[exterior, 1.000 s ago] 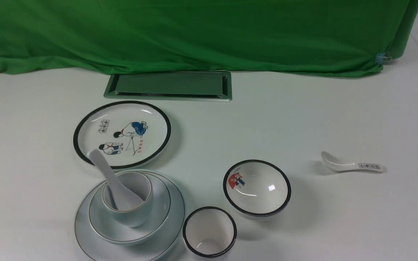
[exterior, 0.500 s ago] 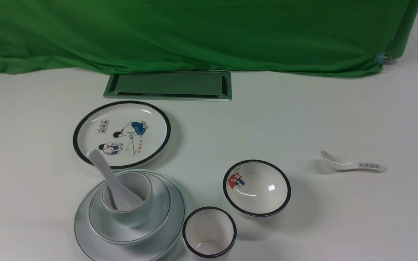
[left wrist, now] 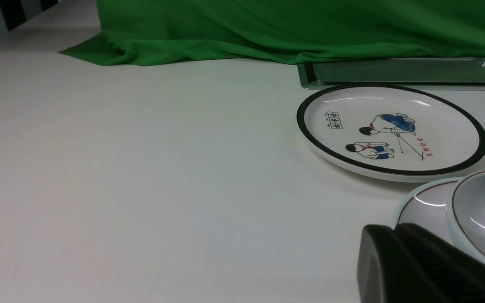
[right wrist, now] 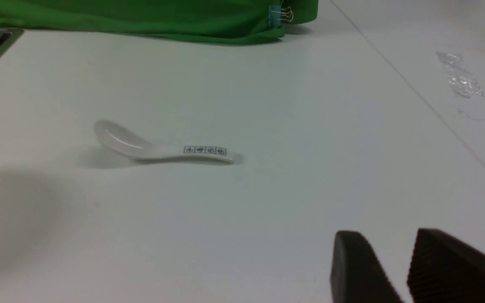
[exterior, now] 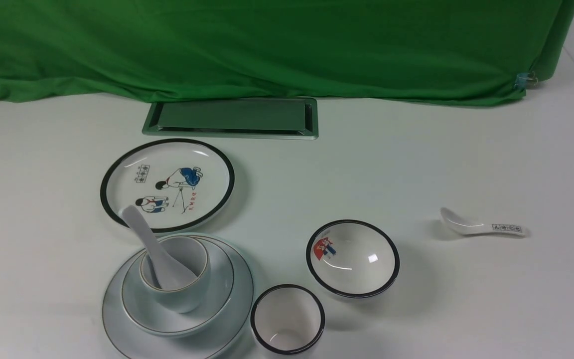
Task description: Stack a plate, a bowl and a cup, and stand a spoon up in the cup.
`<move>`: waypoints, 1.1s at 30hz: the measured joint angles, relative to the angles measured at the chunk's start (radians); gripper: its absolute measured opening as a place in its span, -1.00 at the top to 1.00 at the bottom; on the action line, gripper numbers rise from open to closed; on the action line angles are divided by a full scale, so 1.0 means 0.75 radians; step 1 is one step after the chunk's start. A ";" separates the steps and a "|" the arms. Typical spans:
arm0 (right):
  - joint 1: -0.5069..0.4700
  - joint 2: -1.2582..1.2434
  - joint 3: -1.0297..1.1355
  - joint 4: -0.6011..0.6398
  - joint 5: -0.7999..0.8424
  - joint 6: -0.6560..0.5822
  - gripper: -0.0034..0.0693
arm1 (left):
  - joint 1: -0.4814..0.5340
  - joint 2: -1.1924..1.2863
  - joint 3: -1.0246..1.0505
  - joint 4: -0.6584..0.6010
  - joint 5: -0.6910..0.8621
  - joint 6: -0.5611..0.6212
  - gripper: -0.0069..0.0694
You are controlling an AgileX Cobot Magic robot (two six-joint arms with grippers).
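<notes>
The left tool (left wrist: pixel 419 265) is showing only as dark pads at the near edge, left of the plate (exterior: pixel 122 319), and they are pressing together with nothing between them, so it is closed and empty. The plate is sitting on the surface (exterior: pixel 416 164) just in front of the cartoon plate (exterior: pixel 167 184); the bowl (exterior: pixel 217 294) is resting in the plate, the cup (exterior: pixel 180 299) is standing in the bowl, and the spoon (exterior: pixel 150 244) is leaning in the cup with its handle tipping back over the cartoon plate. The stack is looking finished, so the main risk is a careless pull-away by the left arm nudging the plate or clipping the handle and toppling the cup. Right of the plate, the black-rimmed cup (exterior: pixel 287 319) is nearly touching it. Far right, the right tool (right wrist: pixel 394 269) is hanging empty, its pads slightly parted, near the printed spoon (exterior: pixel 481 227).
</notes>
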 joint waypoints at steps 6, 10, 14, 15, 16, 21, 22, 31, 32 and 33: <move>0.000 0.000 0.000 0.000 0.000 0.000 0.25 | 0.000 0.000 0.000 0.016 -0.002 0.000 0.89; 0.000 0.000 0.000 0.000 0.000 0.000 0.25 | 0.000 0.000 0.000 0.018 -0.002 0.000 0.89; 0.000 0.000 0.000 0.000 0.000 0.000 0.25 | 0.000 0.000 0.000 0.019 -0.002 0.000 0.89; 0.000 0.000 0.000 0.000 0.000 0.000 0.25 | 0.000 0.000 0.000 0.020 -0.002 0.000 0.89; 0.000 0.000 0.000 0.000 0.000 0.000 0.25 | 0.000 0.000 0.000 0.020 -0.002 0.000 0.89; 0.000 0.000 0.000 0.000 0.000 0.000 0.25 | 0.000 0.000 0.000 0.020 -0.002 0.000 0.89; 0.000 0.000 0.000 0.000 0.000 0.000 0.25 | 0.000 0.000 0.000 0.020 -0.002 0.000 0.89; 0.000 0.000 0.000 0.000 0.000 0.000 0.25 | 0.000 0.000 0.000 0.020 -0.002 0.001 0.89; 0.000 0.000 0.000 0.000 0.000 0.000 0.25 | 0.000 0.000 0.000 0.020 -0.002 0.001 0.89; 0.000 0.000 0.000 0.000 0.000 0.000 0.25 | 0.000 0.000 0.000 0.020 -0.002 0.001 0.89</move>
